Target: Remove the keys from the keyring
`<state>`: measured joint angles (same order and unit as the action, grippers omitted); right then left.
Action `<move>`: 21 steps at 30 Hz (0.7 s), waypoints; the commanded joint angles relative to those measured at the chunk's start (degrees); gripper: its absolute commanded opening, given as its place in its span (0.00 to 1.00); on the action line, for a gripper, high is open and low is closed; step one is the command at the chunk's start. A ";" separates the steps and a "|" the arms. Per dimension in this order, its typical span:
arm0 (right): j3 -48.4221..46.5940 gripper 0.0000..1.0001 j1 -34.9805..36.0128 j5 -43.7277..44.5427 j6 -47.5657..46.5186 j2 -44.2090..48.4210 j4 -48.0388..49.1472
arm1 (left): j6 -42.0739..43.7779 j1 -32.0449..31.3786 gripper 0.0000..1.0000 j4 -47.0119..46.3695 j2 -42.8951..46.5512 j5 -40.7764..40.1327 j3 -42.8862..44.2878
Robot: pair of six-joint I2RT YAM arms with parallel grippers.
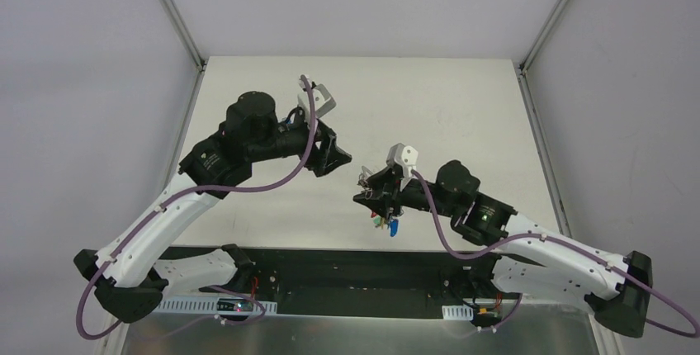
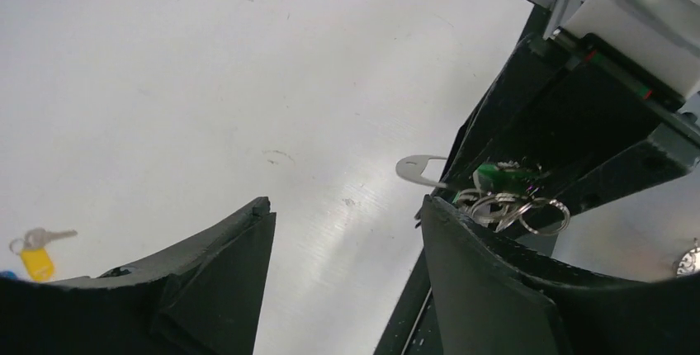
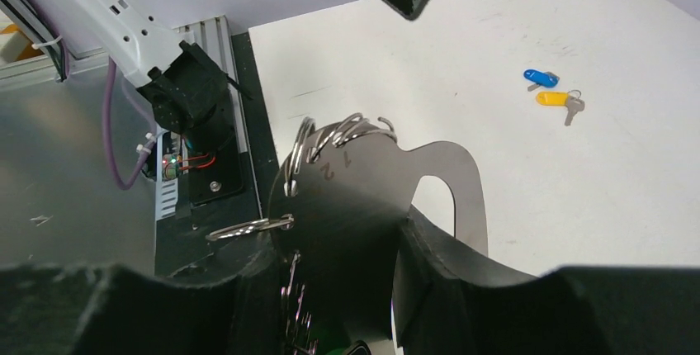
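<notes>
My right gripper (image 1: 373, 198) is shut on the keyring (image 1: 369, 182), a flat grey metal plate (image 3: 371, 182) with a loop opening and several split rings (image 3: 338, 136). Keys with green, red and blue heads (image 1: 385, 221) hang below it, above the table's near edge. My left gripper (image 1: 337, 159) is open and empty, hovering just left of and behind the keyring. In the left wrist view its gap (image 2: 347, 206) shows bare table, with the rings (image 2: 512, 206) and a green key (image 2: 495, 175) to its right. A yellow key (image 3: 555, 98) and a blue key (image 3: 541, 77) lie loose on the table.
The white table (image 1: 462, 115) ends at a black base strip (image 1: 347, 268) where both arms are bolted. The yellow key (image 2: 37, 260) lies to the left of and below my left gripper. The left arm's base (image 3: 186, 95) and cables sit beside the table edge.
</notes>
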<state>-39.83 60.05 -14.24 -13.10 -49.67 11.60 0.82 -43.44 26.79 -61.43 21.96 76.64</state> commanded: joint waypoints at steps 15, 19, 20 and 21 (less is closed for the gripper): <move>-11.22 0.00 -7.71 -30.46 1.55 5.92 -10.25 | 17.49 2.62 0.67 -17.03 10.69 27.11 -18.91; -16.89 0.00 -9.02 -40.39 1.32 0.82 -14.37 | 22.81 2.57 0.70 -16.65 9.82 26.86 -17.94; -17.65 0.00 -9.06 -41.98 1.47 -0.20 -14.48 | 23.43 2.57 0.71 -16.60 9.28 26.75 -17.62; -18.33 0.00 -9.02 -43.49 1.50 -1.04 -14.45 | 23.72 2.57 0.71 -16.59 8.73 26.67 -17.19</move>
<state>-52.77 51.40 -43.94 -11.35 -48.10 -2.24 16.99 -40.88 12.86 -52.18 46.13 57.60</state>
